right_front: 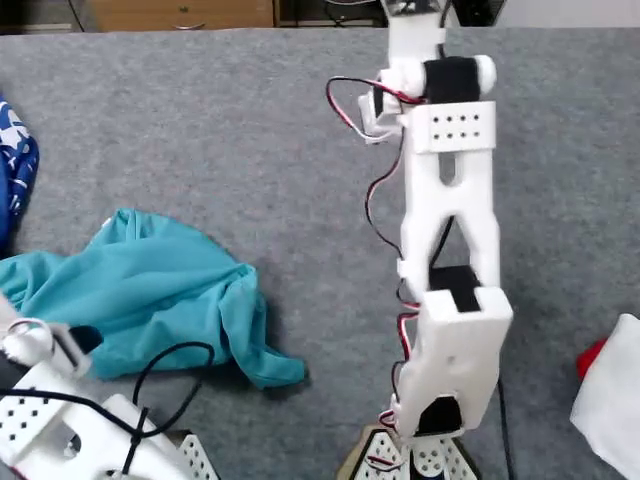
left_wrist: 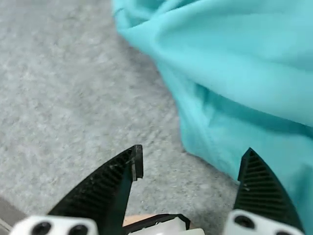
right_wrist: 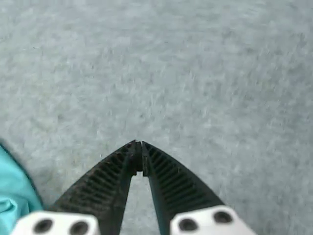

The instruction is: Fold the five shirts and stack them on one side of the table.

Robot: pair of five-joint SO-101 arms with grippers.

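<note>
Tabletop [right_front: 200, 130] in the high view, covered in grey felt-like matting, fuzzy and matte. Teal shirt [right_front: 150, 295] crumpled on it toward the near left, thin soft knit, bunched into rounded folds, one corner trailing out to the right. Blue cloth [right_front: 15, 160] at the left edge, white print on it, too little in view to read. White cloth [right_front: 610, 400] at the right edge, a red piece [right_front: 590, 355] touching its upper side. Left arm [right_front: 60, 420], white plastic dotted with small holes, low in the near left corner, overlapping the shirt's near edge; black cable [right_front: 170, 360] looping from it across the teal fabric. Right arm [right_front: 450, 200], same white plastic with black motor blocks and red, black and white wires [right_front: 375, 210] along its side, stretched from near edge to far edge, well apart from the shirt. Wooden drawer front [right_front: 180, 12] beyond the table.

Left wrist view: left gripper [left_wrist: 194, 149] spread wide, two black ribbed wedge-shaped jaws, nothing between them; one tip over the shirt's hem, the other over bare matting. Shirt smooth, draped in long soft creases, hem a rolled seam.

Right wrist view: right gripper [right_wrist: 139, 147] closed tip to tip, ridged black inner faces meeting in a point, gripping nothing, over bare grey matting. Sliver of the teal shirt beside the gripper's base.
</note>
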